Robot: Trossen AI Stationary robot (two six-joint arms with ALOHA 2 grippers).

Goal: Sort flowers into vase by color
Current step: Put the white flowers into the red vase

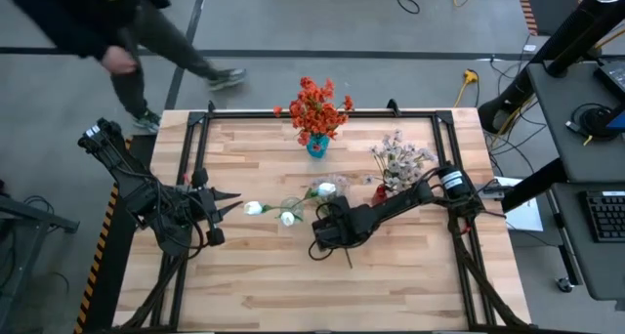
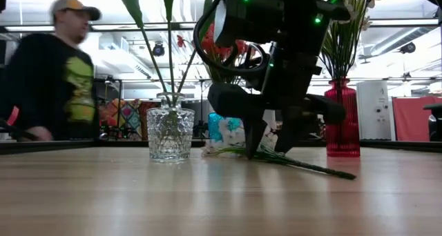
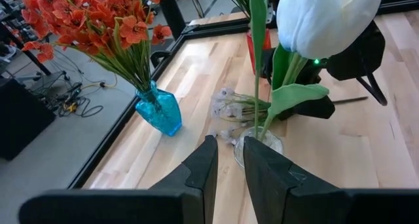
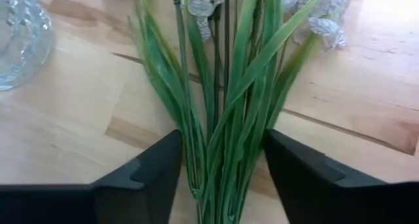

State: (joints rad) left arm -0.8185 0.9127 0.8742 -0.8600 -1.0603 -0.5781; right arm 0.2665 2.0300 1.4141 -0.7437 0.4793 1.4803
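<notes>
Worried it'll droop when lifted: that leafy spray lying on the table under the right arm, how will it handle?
Probably floppy: the spray is long thin leaves and wiry stems. Likely light. The right pincer straddles it low, so the blossom end may sag.

A pale wooden table [image 1: 293, 275] with a black frame carries three vases: blue [image 1: 317, 145], clear glass [image 2: 170, 133] and red [image 2: 343, 119]. A loose pale flower spray [image 4: 229, 86] lies flat on the wood.

No readable text, labels, brands, numbers or signs in any view.
</notes>
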